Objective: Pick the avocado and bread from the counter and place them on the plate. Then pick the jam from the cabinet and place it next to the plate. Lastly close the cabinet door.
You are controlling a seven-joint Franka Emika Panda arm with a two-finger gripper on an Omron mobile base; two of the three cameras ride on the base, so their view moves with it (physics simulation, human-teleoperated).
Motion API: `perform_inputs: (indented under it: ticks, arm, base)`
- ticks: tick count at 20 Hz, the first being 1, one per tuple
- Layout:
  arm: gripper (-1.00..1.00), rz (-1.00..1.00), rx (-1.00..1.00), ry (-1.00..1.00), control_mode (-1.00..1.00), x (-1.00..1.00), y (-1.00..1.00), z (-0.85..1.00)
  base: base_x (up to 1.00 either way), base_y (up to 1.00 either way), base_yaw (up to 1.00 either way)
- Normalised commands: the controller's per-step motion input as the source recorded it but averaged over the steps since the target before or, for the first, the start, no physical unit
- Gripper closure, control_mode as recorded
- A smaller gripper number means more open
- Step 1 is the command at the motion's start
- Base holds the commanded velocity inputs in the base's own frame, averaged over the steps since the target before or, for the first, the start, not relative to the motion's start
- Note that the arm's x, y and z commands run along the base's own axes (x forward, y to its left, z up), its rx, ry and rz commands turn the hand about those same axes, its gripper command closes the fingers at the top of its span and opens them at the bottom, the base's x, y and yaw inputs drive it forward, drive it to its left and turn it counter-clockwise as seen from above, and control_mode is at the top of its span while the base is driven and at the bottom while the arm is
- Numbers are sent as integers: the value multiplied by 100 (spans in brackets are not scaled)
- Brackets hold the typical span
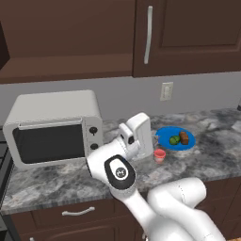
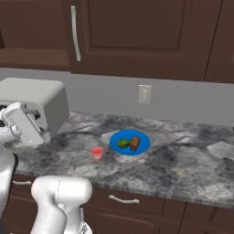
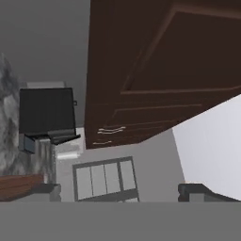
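- While the gripper [image 3: 120,190] hangs with jaws spread wide and nothing between them, the avocado [image 2: 123,143] and bread [image 2: 135,143] lie side by side on the plate [image 2: 143,146].
- Jam [image 2: 97,153] stands on the counter [image 2: 183,169], just beside the plate at its eight o'clock.
- At twelve o'clock, the cabinet door [image 2: 137,34] hangs above.

- A home kitchen, rendered rather than filmed.
- A grey-and-white marbled stone bench [image 1: 212,141] runs along the wall over dark brown drawers [image 2: 137,208] with curved silver handles.
- Dark brown wall cupboards [image 2: 137,32] hang above it, with a long silver bar handle [image 1: 148,34].
- A silver toaster oven [image 1: 54,127] stands on the bench.
- A white wall socket [image 2: 144,94] sits on the grey backsplash.
- A blue plate [image 2: 142,145] holds food.
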Motion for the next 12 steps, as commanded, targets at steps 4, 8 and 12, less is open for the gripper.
perform_inputs:
  ticks: [4,8,12]
  arm:
    - [-100,-11,-4,0,-100,-18,42,-1]
    - [-100,-9,-5,0,-100,-16,50,0]
    - [-100,-9,-5,0,-100,-14,50,0]
  base:
    - [0,0,0]
    - [0,0,0]
    - [0,0,0]
